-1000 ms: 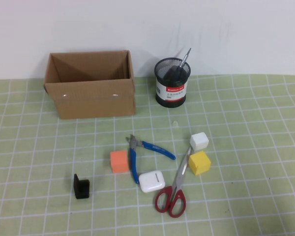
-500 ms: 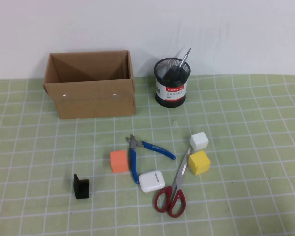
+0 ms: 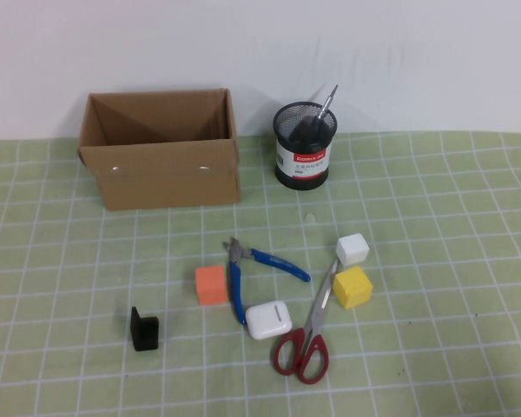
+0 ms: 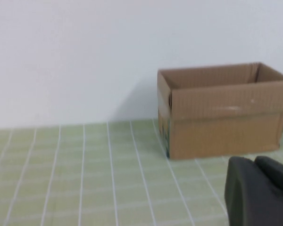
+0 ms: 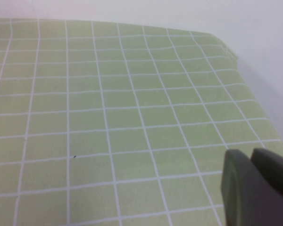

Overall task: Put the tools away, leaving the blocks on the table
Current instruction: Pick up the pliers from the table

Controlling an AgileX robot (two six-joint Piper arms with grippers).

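The black-handled screwdriver (image 3: 311, 128) stands in the black mesh cup (image 3: 301, 161) with its metal shaft pointing up. The blue-handled pliers (image 3: 278, 263) lie at the middle of the green grid table (image 3: 434, 217). The red-handled scissors (image 3: 313, 323) lie to their right, handles toward me. The orange block (image 3: 211, 285) sits left of the pliers. The white block (image 3: 352, 249) and yellow block (image 3: 352, 287) sit right of the scissors. Neither arm shows in the high view. My left gripper (image 4: 254, 161) is shut and empty, facing the cardboard box. My right gripper (image 5: 251, 154) is shut and empty over bare mat.
An open cardboard box (image 3: 161, 161) stands at the back left, also in the left wrist view (image 4: 221, 110). A white rounded case (image 3: 268, 319) lies between pliers and scissors. A small black L-shaped bracket (image 3: 143, 330) stands at the front left.
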